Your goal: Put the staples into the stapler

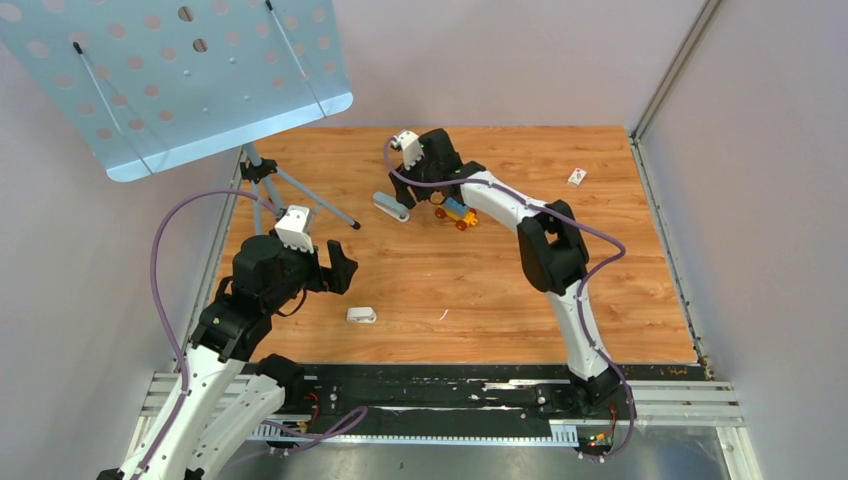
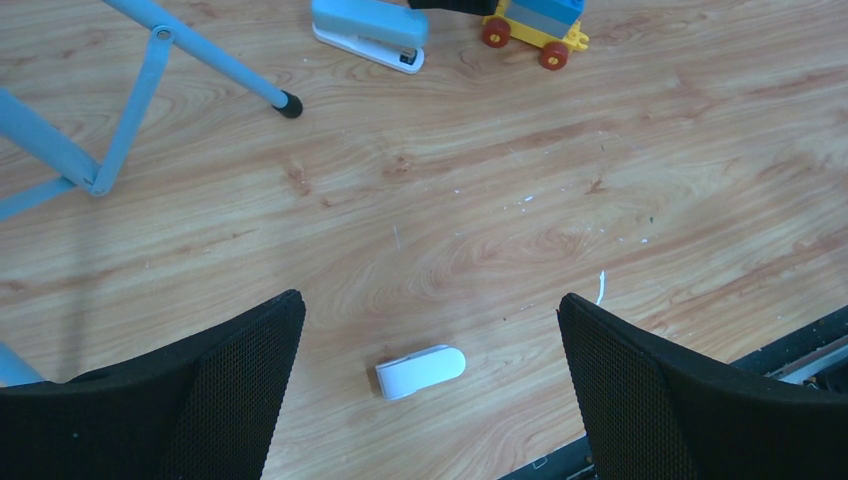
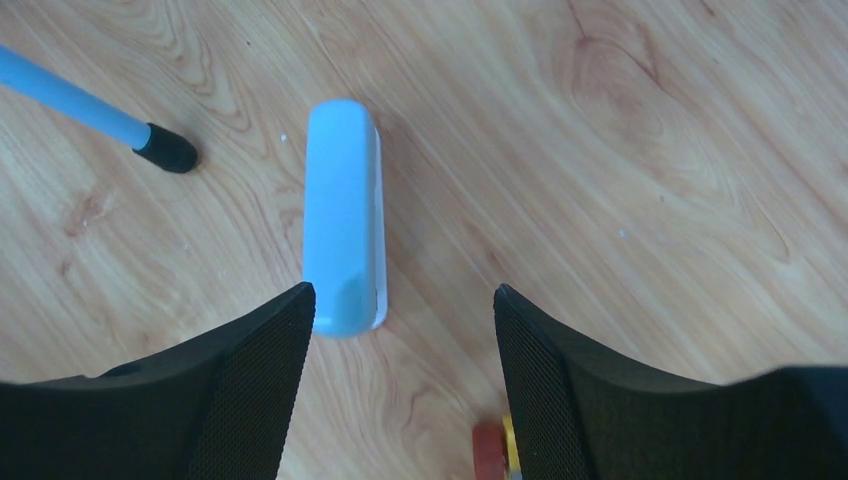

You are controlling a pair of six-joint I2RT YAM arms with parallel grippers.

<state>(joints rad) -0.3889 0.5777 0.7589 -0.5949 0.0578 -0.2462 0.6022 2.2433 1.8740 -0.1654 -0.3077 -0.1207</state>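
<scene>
Left gripper (image 2: 430, 300): jaws wide apart, empty, hovering over a white oblong piece (image 2: 421, 371) near the table's (image 1: 520, 290) near edge. Right gripper (image 3: 405, 300): partly open, holding nothing. The stapler (image 3: 343, 215) lies toward the far edge, its end just beside one finger, off-centre. Risk: a pinch from here likely catches one side only, skewing it into the toy car (image 1: 457, 213). Staples: no grey strips made out anywhere. White box (image 1: 577, 177) near far right corner; contents hidden.

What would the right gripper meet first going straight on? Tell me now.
Likely the stapler: it lies ahead of the right gripper, nearer one finger than centred. Depth is unclear; the other finger would reach bare table.
</scene>
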